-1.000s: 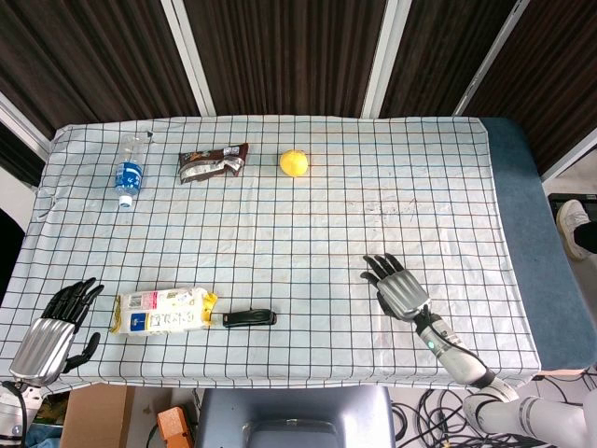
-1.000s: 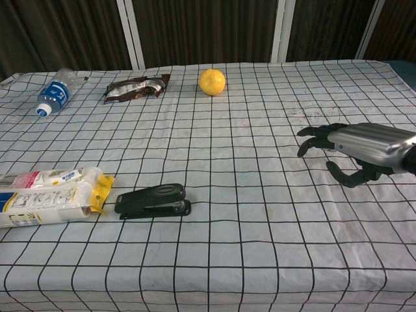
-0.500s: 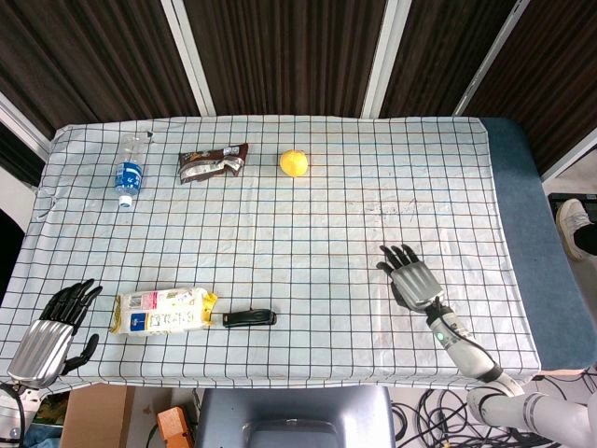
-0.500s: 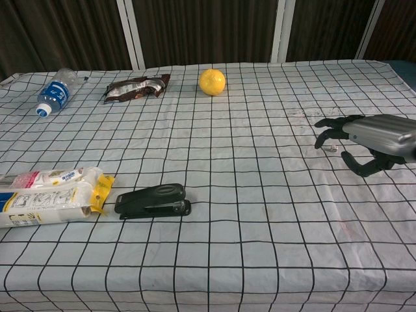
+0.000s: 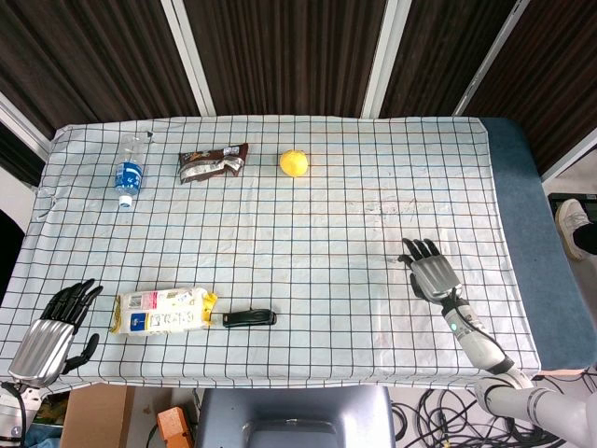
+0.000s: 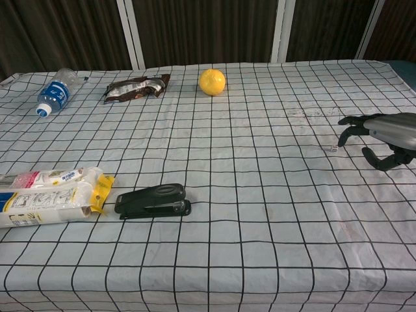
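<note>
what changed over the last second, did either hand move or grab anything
The right hand slid to the robot's right and slightly away from the robot, toward the table's right edge, fingers apart and holding nothing throughout. The left hand stayed at the near left corner, empty. The black stapler, white and yellow snack packet, yellow lemon, brown wrapper and clear plastic bottle did not move.
</note>
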